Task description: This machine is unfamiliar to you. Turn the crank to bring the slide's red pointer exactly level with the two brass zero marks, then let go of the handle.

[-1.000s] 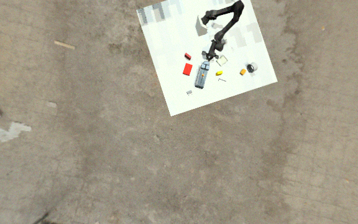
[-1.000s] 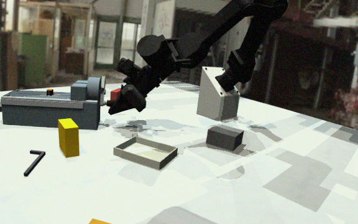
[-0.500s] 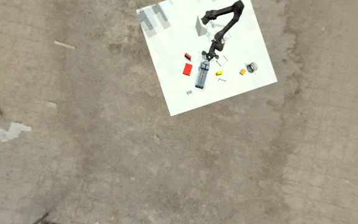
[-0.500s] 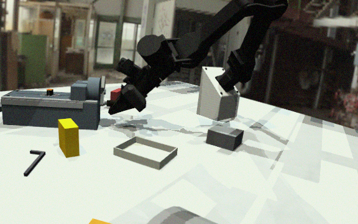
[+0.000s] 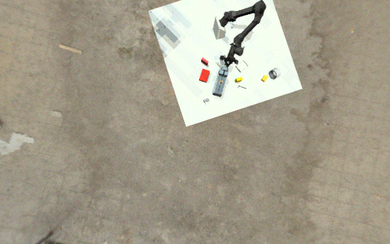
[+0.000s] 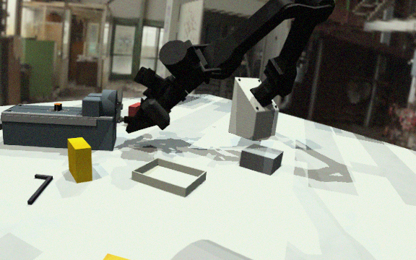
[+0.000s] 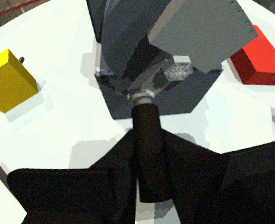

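A worn, stained concrete floor spreads under the smooth white square counter (image 5: 195, 102), with a dim, blurred workshop behind it. Near the middle of the counter sits the long blue-grey boxy crank machine (image 6: 54, 126), matte and hard-edged, with a rounded housing at its near end and a small orange-red pointer (image 6: 58, 106) standing on its flat top rail. The matte black claw (image 6: 133, 124) is at that rounded end, clamped on the dark cylindrical crank handle (image 7: 148, 143), which runs from between its fingers to a small metal hub on the machine's face. Beside the machine stands an upright glossy yellow rectangular block (image 6: 79, 159); just beside that lies a thin black L-shaped hex key (image 6: 39, 188). Nearer the arm lie a shallow grey open rectangular tray (image 6: 169, 176) and a solid grey block (image 6: 261, 159).
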